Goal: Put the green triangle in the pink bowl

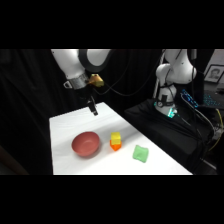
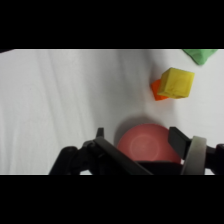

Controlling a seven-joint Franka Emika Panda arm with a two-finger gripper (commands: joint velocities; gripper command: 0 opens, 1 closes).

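We hold the gripper [image 1: 93,111] high above the table's [image 1: 65,125] far end, fingers spread and empty. The green triangle [image 1: 140,153] lies near the front edge, beyond the stacked yellow and orange blocks [image 1: 115,141] from the pink bowl [image 1: 85,144]. We judge the approach best made from above, clearing the blocks, then centring the fingers on the wedge's flat sides.

white table [image 1: 65,125], pink bowl [image 1: 85,144], yellow block, orange block [image 1: 115,141], green triangle [image 1: 140,153]
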